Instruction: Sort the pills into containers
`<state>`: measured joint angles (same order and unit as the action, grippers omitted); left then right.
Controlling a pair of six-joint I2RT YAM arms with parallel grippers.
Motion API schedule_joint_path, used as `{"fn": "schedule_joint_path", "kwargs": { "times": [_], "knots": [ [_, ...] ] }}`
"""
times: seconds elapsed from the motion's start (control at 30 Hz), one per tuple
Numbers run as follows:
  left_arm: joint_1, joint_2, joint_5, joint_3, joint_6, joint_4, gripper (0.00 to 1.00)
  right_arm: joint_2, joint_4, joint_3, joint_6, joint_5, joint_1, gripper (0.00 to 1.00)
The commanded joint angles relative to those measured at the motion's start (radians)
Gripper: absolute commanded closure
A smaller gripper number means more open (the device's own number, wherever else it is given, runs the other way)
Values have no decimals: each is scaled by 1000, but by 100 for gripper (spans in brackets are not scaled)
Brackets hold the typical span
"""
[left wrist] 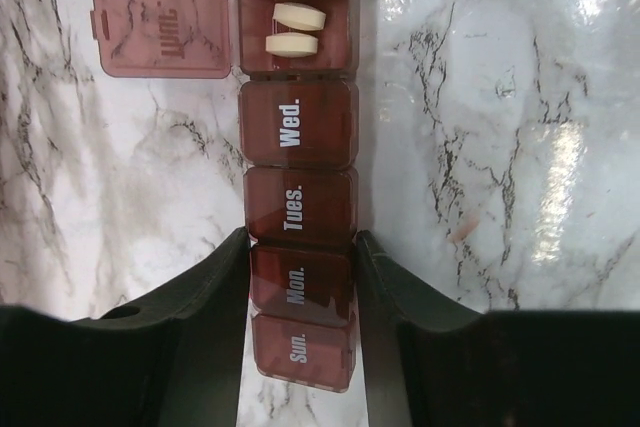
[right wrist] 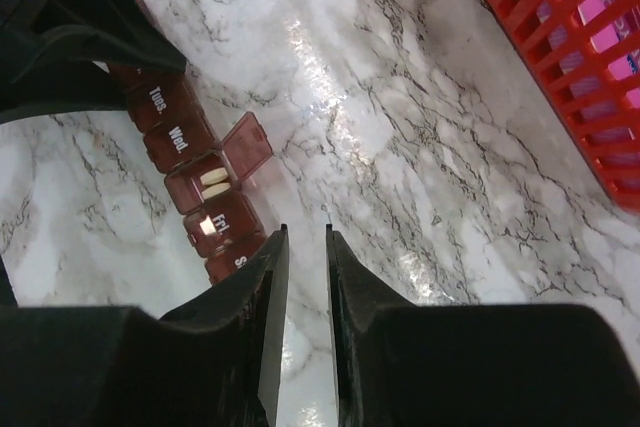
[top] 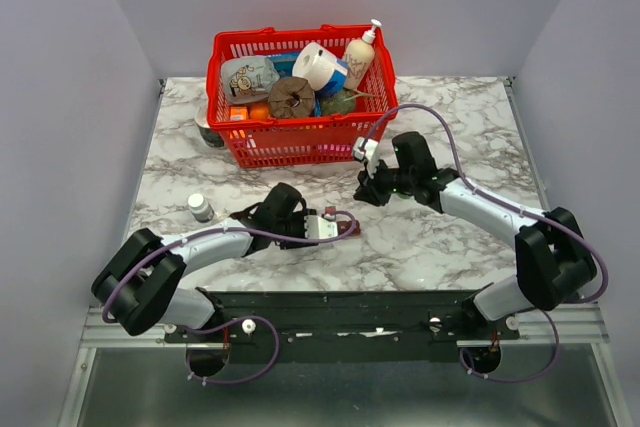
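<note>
The containers are one dark red pill organizer (left wrist: 298, 137) lying flat on the marble table (top: 440, 247). Its Thursday lid (left wrist: 160, 27) is flipped open, and two cream pills (left wrist: 297, 17) lie in that compartment. The other lids in view are closed. My left gripper (left wrist: 300, 237) is shut on the organizer, its fingers pressed against both sides at the Monday compartment. In the top view the left gripper (top: 305, 222) holds the organizer (top: 328, 227) at mid-table. My right gripper (right wrist: 306, 230) hovers just past the organizer's far end (right wrist: 190, 142), its jaws a narrow gap apart and holding nothing.
A red mesh basket (top: 300, 142) full of household items stands at the back of the table, close behind the right gripper (top: 365, 190). A small white-capped bottle (top: 201, 207) stands behind the left arm. A dark jar (top: 208, 132) sits by the basket's left corner.
</note>
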<state>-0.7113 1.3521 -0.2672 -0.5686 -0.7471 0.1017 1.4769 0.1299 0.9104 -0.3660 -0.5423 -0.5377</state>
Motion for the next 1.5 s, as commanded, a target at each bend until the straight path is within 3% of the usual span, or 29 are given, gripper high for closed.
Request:
{"fn": "schedule_joint_path", "kwargs": {
  "times": [0.0,0.67,1.0,1.47],
  "knots": [
    [4,-4,-87,3,2,-2,65,17,-82,-31,67,41,-27,74],
    [-91,-33,-56,53,-44,-28,71,204,109,127,56,238,-151,83],
    [-106,-33,-35,61,-43,-37,72,258,215,174,7,154,-196,83],
    [-106,16,-20,15,8,-5,73,157,232,122,-54,-1,-199,90]
  ]
}}
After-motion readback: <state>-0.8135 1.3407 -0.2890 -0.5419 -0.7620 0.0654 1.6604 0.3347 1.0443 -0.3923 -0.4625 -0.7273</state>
